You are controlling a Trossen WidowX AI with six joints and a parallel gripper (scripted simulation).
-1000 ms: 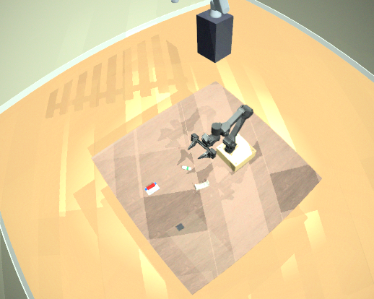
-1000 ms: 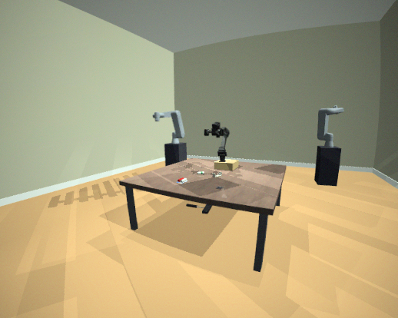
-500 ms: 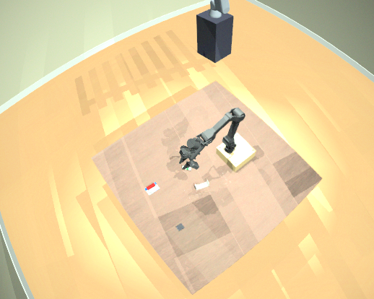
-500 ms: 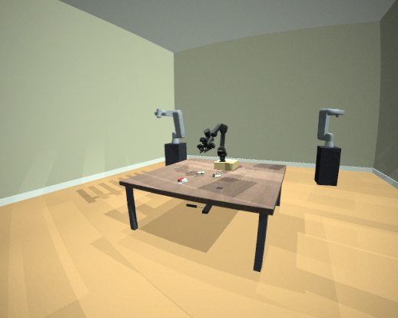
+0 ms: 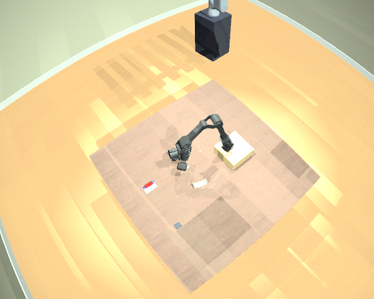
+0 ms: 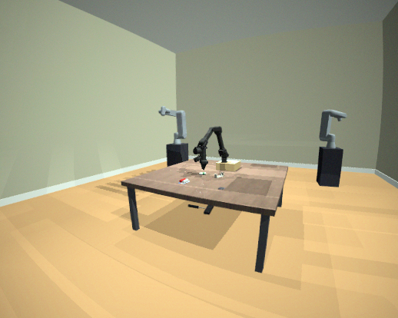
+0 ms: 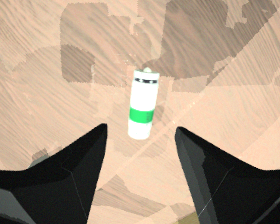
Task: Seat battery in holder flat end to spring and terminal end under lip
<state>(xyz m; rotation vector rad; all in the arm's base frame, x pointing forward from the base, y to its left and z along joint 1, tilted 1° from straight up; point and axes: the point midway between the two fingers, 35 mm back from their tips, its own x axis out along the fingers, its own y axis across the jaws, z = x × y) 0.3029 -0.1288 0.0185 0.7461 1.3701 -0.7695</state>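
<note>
The battery (image 7: 142,102) (image 6: 203,173) is white with a green band and lies on its side on the table. In the wrist view its terminal end points up, away from my gripper. My gripper (image 7: 141,131) (image 6: 203,168) is partly open and empty, above the battery. In the wrist view the fingertips stand to either side of its flat end, with a gap on both sides. In the top view the gripper covers most of the battery. The white holder (image 5: 199,183) (image 6: 219,176), with raised ends, lies a short way from the battery. Its spring and lip are too small to tell.
A red piece with blue ends (image 5: 149,185) (image 6: 184,180) sits on a white base on the table (image 5: 132,152). A small dark grey square (image 5: 177,225) (image 6: 220,188) lies near one edge. The arm stands on a pale yellow box (image 5: 240,148) (image 6: 233,166).
</note>
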